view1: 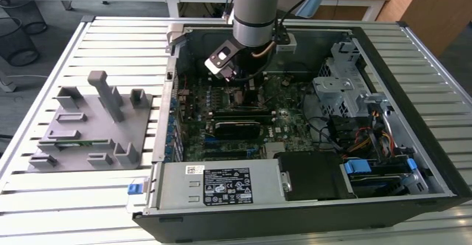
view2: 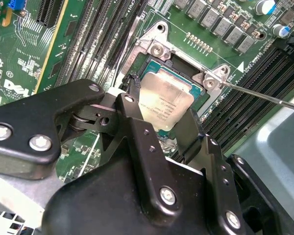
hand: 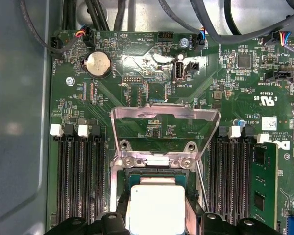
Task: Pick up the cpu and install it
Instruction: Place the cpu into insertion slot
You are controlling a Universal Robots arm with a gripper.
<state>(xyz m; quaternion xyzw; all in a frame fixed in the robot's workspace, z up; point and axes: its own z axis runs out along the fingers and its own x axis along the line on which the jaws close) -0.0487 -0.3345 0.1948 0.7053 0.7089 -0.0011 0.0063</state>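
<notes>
Clamping the cpu [view2: 166, 100] by opposite edges, the tool [view2: 162, 108] holds it squarely over the open socket [view2: 157, 62], toward 12 o'clock in the computer case [view1: 295, 224].

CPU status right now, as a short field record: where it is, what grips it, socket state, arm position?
cpu: silver top up, over the open socket; seating not confirmable
hand: closed on two opposite edges of the cpu
load plate: swung up, open
arm: reaching down into the computer case
tray: outside the case, on the exterior view's left
</notes>
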